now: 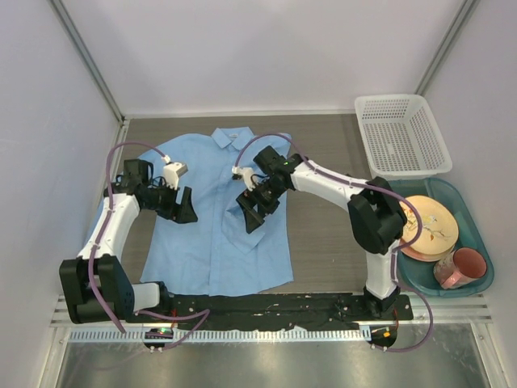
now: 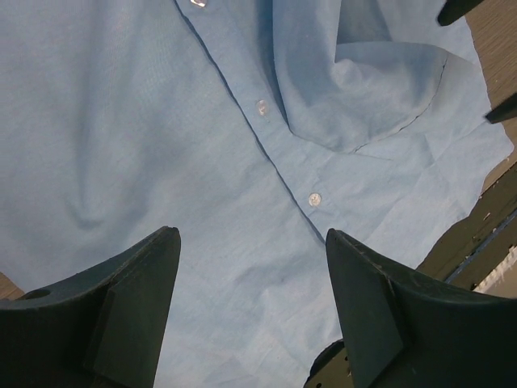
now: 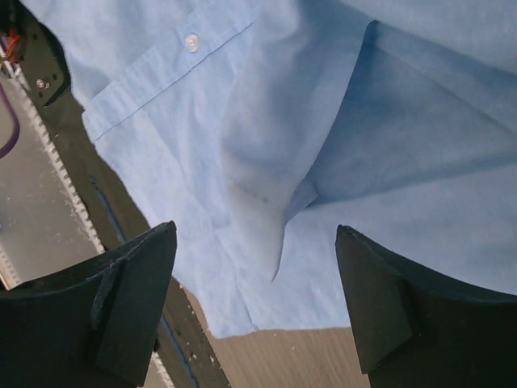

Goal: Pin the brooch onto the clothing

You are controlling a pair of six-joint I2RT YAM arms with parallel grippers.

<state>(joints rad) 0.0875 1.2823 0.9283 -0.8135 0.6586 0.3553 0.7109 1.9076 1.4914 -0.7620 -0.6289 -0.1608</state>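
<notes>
The clothing, a light blue button-up shirt [image 1: 214, 250], lies flat on the table with its collar at the far side. My left gripper [image 1: 182, 208] hovers over the shirt's left front, open, with bare fabric [image 2: 161, 121] and the button placket between its fingers [image 2: 153, 267]. Over the shirt's right front my right gripper [image 1: 252, 212] is open too; a loose fold of the shirt [image 3: 420, 202] stands up just beyond its empty fingers [image 3: 363, 275]. In the wrist views the left gripper [image 2: 252, 236] and right gripper [image 3: 254, 233] hold nothing. The brooch is out of view.
A white mesh basket [image 1: 400, 133] stands at the back right. Beside it, a teal tray [image 1: 477, 242] holds a plate [image 1: 428, 226] and a pink mug [image 1: 462, 267]. The black base rail [image 1: 266, 305] runs along the near edge.
</notes>
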